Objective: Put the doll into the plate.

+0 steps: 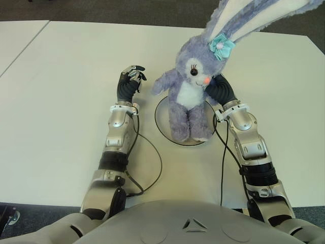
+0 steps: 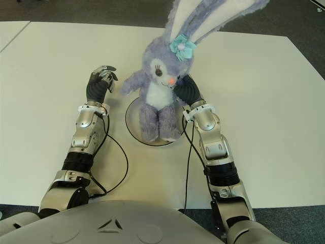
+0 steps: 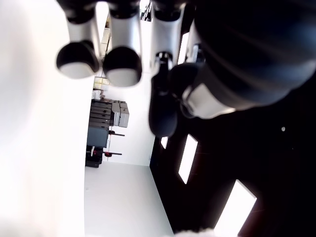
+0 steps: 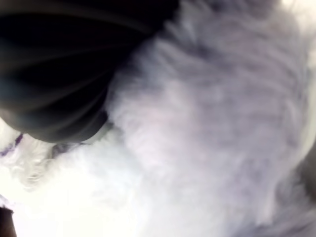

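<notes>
A lilac plush bunny doll (image 1: 190,96) with long ears and a teal bow stands upright, its feet over a pale round plate (image 1: 161,121) in the middle of the table. My right hand (image 1: 219,90) is half open at the doll's side, just under its head; the right wrist view is filled with the doll's fur (image 4: 197,123). To the left of the doll, apart from it, my left hand (image 1: 129,81) is raised off the table with loosely bent fingers (image 3: 118,69) and holds nothing. I cannot tell whether the feet touch the plate.
The cream table (image 1: 61,101) stretches wide on both sides of the plate. A second table (image 1: 15,35) adjoins at the far left. Black cables (image 1: 152,168) loop on the table beside both forearms. Dark floor lies beyond the far edge.
</notes>
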Controlling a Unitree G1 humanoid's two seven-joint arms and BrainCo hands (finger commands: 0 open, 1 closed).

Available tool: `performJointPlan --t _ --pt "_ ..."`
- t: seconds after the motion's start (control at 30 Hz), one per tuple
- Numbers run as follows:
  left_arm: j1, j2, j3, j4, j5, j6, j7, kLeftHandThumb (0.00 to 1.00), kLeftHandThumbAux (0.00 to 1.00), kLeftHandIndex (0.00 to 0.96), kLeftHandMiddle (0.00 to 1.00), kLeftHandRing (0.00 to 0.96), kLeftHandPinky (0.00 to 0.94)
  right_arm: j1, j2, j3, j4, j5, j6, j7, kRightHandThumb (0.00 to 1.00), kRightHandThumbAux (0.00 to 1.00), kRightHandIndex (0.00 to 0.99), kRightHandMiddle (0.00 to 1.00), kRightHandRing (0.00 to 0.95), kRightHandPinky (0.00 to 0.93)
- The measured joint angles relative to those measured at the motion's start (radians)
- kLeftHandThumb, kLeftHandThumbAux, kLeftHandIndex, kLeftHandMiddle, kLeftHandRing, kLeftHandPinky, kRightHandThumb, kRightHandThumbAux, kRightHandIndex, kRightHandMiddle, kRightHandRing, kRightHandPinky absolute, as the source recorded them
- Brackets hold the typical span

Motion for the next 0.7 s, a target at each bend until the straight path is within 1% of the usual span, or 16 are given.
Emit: performJointPlan --t 0.1,0.13,0.17,0.3,0.5,0.7 --pt "0.001 0.000 0.000 0.000 0.000 0.000 0.000 0.707 0.707 0.441 0.883 0.887 0.864 0.006 -0.012 0.000 -0.001 -0.012 -0.007 0.011 0.617 0.432 0.094 0.086 0.119 0.186" --pt "0.001 0.000 0.000 0.000 -0.001 0.000 0.000 0.707 0.707 0.441 0.883 0.887 0.864 0.008 -0.013 0.000 -0.002 -0.014 -0.007 0.015 0.611 0.428 0.088 0.077 0.109 0.176" --pt "0.002 0.000 0.000 0.000 -0.001 0.000 0.000 0.707 0.707 0.441 0.883 0.887 0.865 0.010 -0.015 0.000 -0.004 -0.015 -0.007 0.019 0.590 0.411 0.069 0.052 0.082 0.147" --pt "0.002 0.000 -0.001 0.000 0.000 0.001 0.001 0.707 0.707 0.441 0.884 0.887 0.866 0.016 -0.021 0.000 -0.015 -0.017 -0.005 0.042 0.545 0.368 0.020 0.011 0.022 0.086" --pt "0.002 -0.001 -0.006 0.000 0.000 0.002 0.003 0.707 0.707 0.441 0.884 0.888 0.866 0.015 -0.039 0.002 -0.029 -0.030 0.002 0.080 0.497 0.320 0.002 0.001 0.002 0.025" --pt "0.002 -0.003 -0.007 0.000 0.000 0.002 0.003 0.707 0.707 0.441 0.884 0.887 0.867 0.013 -0.067 0.006 -0.033 -0.051 0.002 0.117 0.472 0.287 0.000 0.000 0.000 0.003"
